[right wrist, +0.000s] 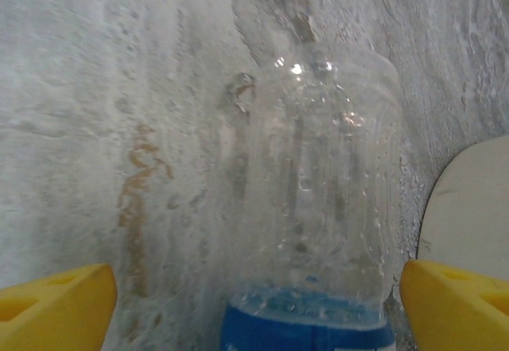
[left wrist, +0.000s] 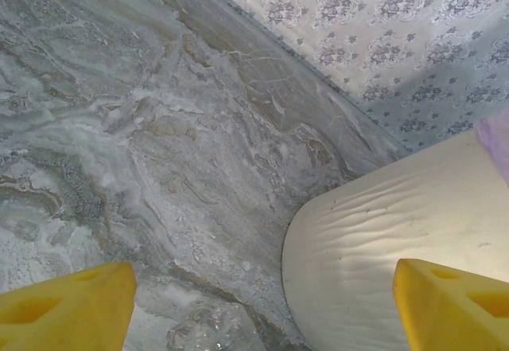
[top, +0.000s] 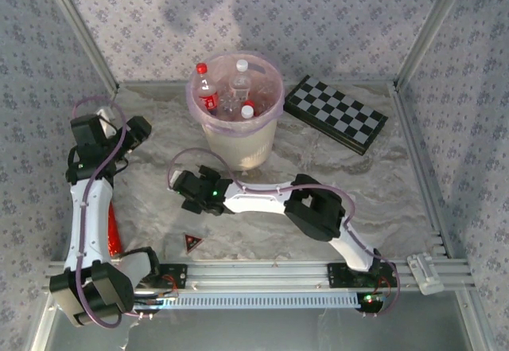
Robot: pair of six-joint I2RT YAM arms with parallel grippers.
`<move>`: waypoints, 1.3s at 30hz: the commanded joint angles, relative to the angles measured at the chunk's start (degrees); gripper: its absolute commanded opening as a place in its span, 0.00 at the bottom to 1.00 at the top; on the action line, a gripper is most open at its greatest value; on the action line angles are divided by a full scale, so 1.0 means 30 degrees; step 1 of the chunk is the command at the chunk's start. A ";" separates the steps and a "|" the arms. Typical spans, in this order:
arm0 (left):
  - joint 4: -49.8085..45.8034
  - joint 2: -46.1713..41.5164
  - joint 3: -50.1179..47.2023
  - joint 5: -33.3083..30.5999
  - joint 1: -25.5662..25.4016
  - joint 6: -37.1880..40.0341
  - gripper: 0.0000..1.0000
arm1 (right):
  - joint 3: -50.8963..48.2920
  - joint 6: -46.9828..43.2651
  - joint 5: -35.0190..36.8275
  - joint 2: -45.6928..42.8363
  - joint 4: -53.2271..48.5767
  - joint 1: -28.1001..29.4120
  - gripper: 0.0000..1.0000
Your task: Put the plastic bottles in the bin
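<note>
The bin (top: 238, 140), cream-white with a pinkish bag over its rim, stands at the back middle of the table. Inside it are plastic bottles: a red-labelled one (top: 208, 92), a clear one (top: 241, 82) and a white cap (top: 247, 111). My right gripper (top: 191, 192) (right wrist: 256, 275) is open low over the table in front of the bin. A clear bottle with a blue label (right wrist: 326, 208) lies between its fingers with a gap on the left side. My left gripper (top: 134, 134) (left wrist: 258, 275) is open left of the bin, facing its wall (left wrist: 382, 247). A clear bottle's end (left wrist: 211, 327) shows just below it.
A long red object (top: 116, 238) lies partly under the left arm. A small dark triangular piece (top: 192, 243) sits near the front rail. A black-and-white checkerboard (top: 336, 114) lies at the back right. Patterned walls enclose the marble table (top: 382, 184).
</note>
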 commanded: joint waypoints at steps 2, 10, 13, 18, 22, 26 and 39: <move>0.0393 -0.0337 0.0086 0.0578 0.0192 0.0335 0.84 | 0.0715 0.0341 0.0798 0.0792 -0.0798 -0.0058 0.85; 0.0875 -0.0337 -0.0092 0.0740 0.0190 0.0105 0.84 | 0.0364 0.0213 0.1117 0.0101 -0.1065 0.0232 0.58; 0.0957 -0.0410 -0.0050 0.0980 0.0216 -0.0100 0.84 | 0.0309 0.0100 0.0747 -0.0724 -0.1514 0.0293 0.53; 0.1078 -0.0732 0.0392 0.1678 0.0205 -0.0596 0.84 | 0.0056 0.0124 -0.0831 -0.3068 -0.2643 0.0250 0.46; 0.1215 -0.0830 0.1020 0.2246 0.0194 -0.0996 0.84 | -0.0209 0.0621 -0.2946 -0.5738 -0.3884 0.0030 0.45; 0.1570 -0.0697 0.1509 0.2899 0.0188 -0.1490 0.84 | -0.0248 0.0878 -0.4735 -0.8744 -0.5283 0.0027 0.45; 0.2099 -0.0586 0.2903 0.2695 -0.4458 -0.1768 0.85 | 0.0672 0.1029 -0.6788 -1.6943 -0.4935 -0.2339 0.45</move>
